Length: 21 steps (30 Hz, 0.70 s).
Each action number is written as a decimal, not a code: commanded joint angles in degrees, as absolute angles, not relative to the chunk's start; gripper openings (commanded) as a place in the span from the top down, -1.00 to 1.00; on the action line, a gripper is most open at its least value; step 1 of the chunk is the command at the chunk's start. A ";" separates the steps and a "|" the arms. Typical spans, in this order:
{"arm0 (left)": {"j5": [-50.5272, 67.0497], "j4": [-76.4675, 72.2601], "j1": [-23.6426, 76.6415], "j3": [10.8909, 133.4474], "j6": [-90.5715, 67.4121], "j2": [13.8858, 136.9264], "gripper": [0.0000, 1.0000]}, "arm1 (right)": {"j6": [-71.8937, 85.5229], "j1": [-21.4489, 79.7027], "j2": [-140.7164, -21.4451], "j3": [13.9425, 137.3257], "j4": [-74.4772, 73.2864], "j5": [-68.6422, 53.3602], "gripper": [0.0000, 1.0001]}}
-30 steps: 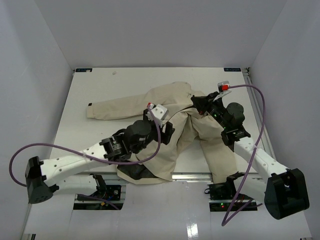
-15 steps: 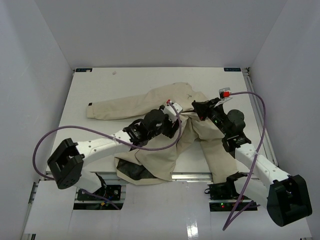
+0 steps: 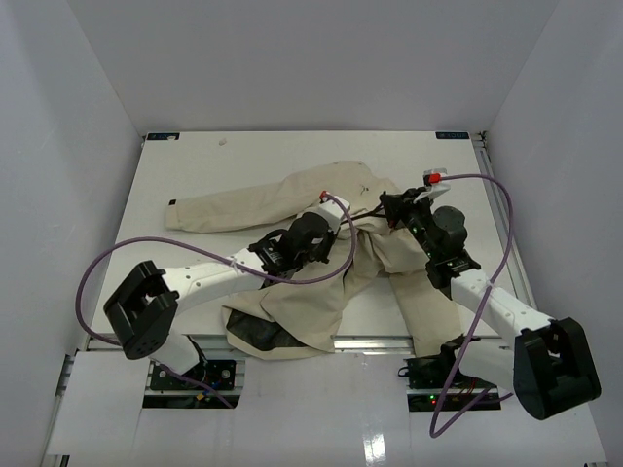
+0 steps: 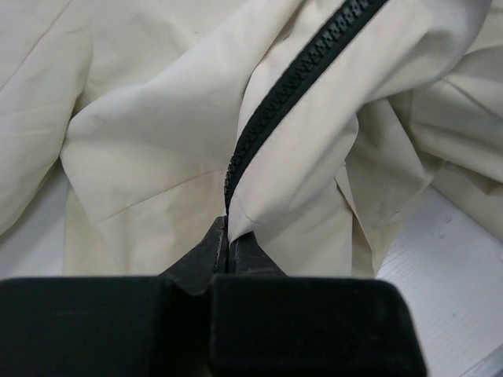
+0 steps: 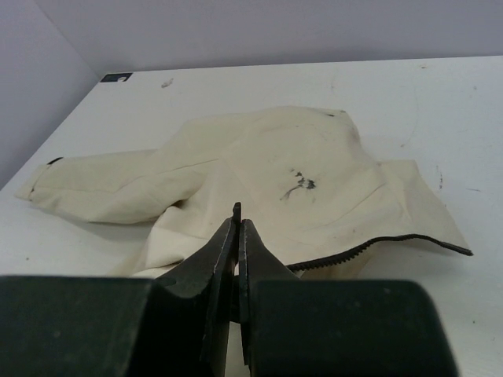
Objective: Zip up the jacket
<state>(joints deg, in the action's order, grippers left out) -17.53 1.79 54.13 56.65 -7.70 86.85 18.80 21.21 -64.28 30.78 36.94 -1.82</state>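
Note:
The cream jacket [image 3: 282, 190] lies spread on the white table, its front open and its black lining showing at the near hem [image 3: 255, 334]. My left gripper [image 3: 338, 220] is shut on the lower end of one zipper edge. In the left wrist view the black zipper teeth [image 4: 299, 75] run up from the closed left gripper [image 4: 228, 234] with a fabric corner pinched. My right gripper [image 3: 385, 206] sits just to the right. The right gripper [image 5: 237, 224] is shut on a small dark zipper tab [image 5: 236, 209]. Beyond lie the other toothed edge [image 5: 369, 247] and a dark chest mark [image 5: 299, 184].
White walls enclose the table [image 3: 195, 161] on three sides. A metal rail [image 3: 504, 224] runs along the right edge. Purple cables [image 3: 492, 185] loop from both wrists. The jacket's hem and right sleeve [image 3: 428, 311] reach the near table edge.
My left arm has reached forward and right to the jacket's middle, and its gripper has gone from open to shut on the zipper edge. The right gripper shifted slightly down, still shut.

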 commanded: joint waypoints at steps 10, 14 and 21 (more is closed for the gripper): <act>-30.99 12.83 53.70 51.54 -21.29 70.32 1.00 | 16.21 15.18 -74.05 41.94 39.15 5.29 0.85; -33.29 14.19 53.70 49.93 -22.83 67.25 1.00 | 16.36 12.91 -76.78 43.13 39.02 4.67 0.85; -39.71 16.35 53.50 48.76 -23.84 64.09 1.00 | 19.47 6.23 -81.67 46.01 39.03 1.10 0.85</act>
<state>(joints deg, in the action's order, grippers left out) -29.35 10.58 54.20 49.47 -22.75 67.45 19.80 12.67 -80.36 41.53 36.07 -5.31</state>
